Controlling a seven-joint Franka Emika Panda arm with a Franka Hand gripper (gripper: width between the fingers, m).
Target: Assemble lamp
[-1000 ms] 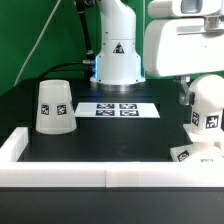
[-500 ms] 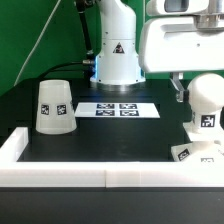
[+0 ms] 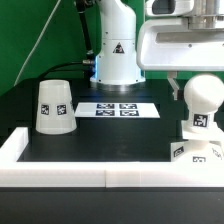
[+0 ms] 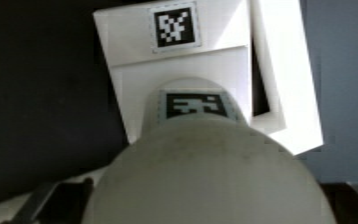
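Bulb (image 3: 201,103) stood in my hand (image 3: 188,88), ball head up, in the base (image 3: 196,153) at the exterior view's right; my fingers were clamped on it. I judged the step to be seating the bulb's stem in the base; next it called for ending the twist and letting go of the bulb. Shade (image 3: 53,106) stood mouth-down well apart on the black counter (image 3: 110,140), left of the marker board (image 3: 118,108). White rails edged the counter.
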